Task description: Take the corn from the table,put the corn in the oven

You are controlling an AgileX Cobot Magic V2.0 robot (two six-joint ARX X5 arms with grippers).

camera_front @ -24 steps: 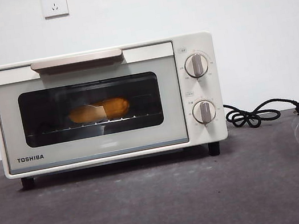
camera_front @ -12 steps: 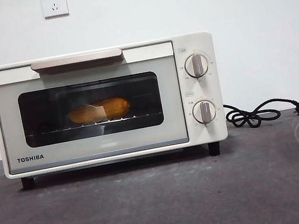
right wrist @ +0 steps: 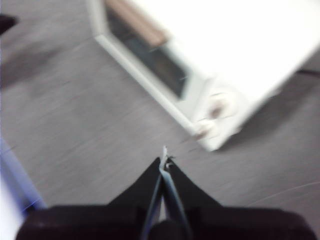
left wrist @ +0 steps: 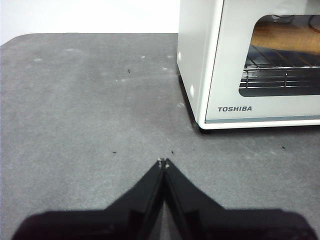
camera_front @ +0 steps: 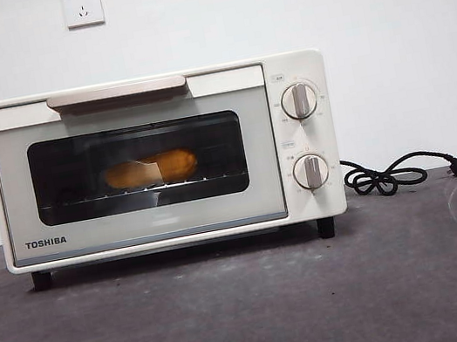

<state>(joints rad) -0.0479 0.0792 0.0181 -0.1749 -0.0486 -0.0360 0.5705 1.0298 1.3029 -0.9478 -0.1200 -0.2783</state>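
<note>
Counter [camera_front: 253,308] spans the whole view, dark grey and felt-like. Oven [camera_front: 165,160] stands on it with the door closed; the cord [camera_front: 389,175] trails off its knob side.

Corn [camera_front: 153,169] is inside the oven on the wire rack, seen through the dark glass. Its long axis runs level, parallel to the door. The plumper orange end points toward the knobs [camera_front: 305,135]; the paler end points away from them. A reflection on the glass hides part of the middle.

Handling, as a judgement: light, stiff and glossy, so likely slippery. The taper means a pinch near either end could squeeze it out. The best hold is across the thick midsection, with the fingers square to the long axis.

Left gripper [left wrist: 163,162] hangs low over bare counter, its fingers pressed together and holding nothing. The oven's TOSHIBA corner is ahead of them and off to one side, well apart.

Right gripper [right wrist: 164,161] is higher up, in a blurred view, with its fingers also closed and empty. The oven's knob corner is ahead of the tips and off to the right, well apart.

The task looks done.
</note>
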